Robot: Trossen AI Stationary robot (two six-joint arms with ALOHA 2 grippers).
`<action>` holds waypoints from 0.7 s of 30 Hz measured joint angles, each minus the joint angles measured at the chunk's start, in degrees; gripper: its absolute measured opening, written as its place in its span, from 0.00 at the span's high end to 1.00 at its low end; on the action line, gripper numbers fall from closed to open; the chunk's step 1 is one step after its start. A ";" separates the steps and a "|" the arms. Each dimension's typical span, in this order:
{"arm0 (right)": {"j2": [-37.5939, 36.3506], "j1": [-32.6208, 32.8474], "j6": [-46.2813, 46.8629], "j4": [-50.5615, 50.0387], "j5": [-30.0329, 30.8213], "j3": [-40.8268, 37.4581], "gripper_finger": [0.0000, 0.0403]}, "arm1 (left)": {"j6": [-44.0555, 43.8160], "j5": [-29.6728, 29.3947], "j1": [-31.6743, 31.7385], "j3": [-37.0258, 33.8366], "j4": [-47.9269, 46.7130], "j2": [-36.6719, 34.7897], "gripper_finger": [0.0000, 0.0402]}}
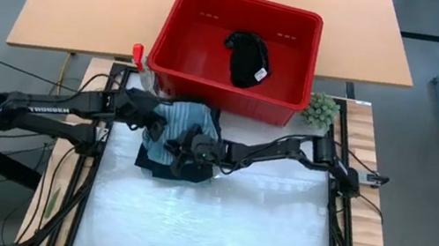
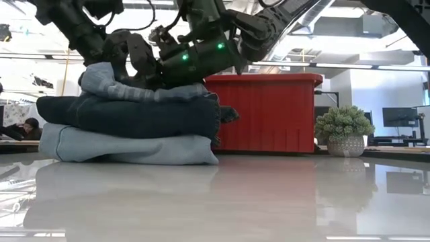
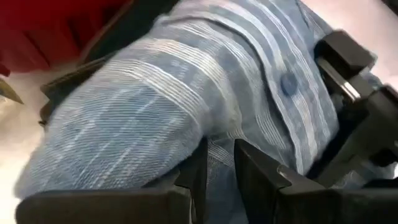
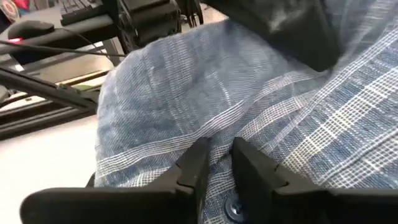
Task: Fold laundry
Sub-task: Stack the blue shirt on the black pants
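A stack of folded laundry (image 2: 127, 128) lies at the table's far left: a light blue piece (image 2: 127, 148) at the bottom, a dark navy piece (image 2: 134, 115) on it, and a grey-blue striped shirt (image 1: 180, 121) bunched on top. My left gripper (image 1: 151, 123) comes in from the table's left and is part open at the shirt. My right gripper (image 1: 188, 147) reaches over from the right and is shut on it. A black garment with a white tag (image 1: 246, 59) lies in the red basket (image 1: 229, 93). My left gripper holds its two fingers part open at a raised fold of the striped shirt (image 3: 219, 149), slanting down from the table's left. The shirt rests on the stack, slack and rumpled. My right gripper pinches the shirt's cloth (image 4: 219, 163) next to a button (image 4: 235, 208) between its two fingers. It comes from the table's right, a little below level. The cloth there lies on the stack.
The red basket stands just beyond the stack at the table's far edge. A small green potted plant (image 1: 322, 110) sits at the far right beside it. The white table top (image 1: 212, 220) stretches bare toward the near edge.
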 joint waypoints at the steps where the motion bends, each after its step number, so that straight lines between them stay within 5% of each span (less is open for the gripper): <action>1: 0.06 0.07 -0.18 -0.76 0.07 0.00 0.75 | 0.42 0.19 0.65 -0.32 0.22 0.02 0.82; 13: -12.12 -1.65 -9.01 -2.63 -0.86 0.22 0.76 | 8.97 0.60 2.98 -0.94 15.84 -10.05 0.82; 21: -8.97 -7.07 -7.44 -0.69 -0.75 0.15 0.76 | 10.71 9.46 0.16 -0.81 14.78 -17.15 0.82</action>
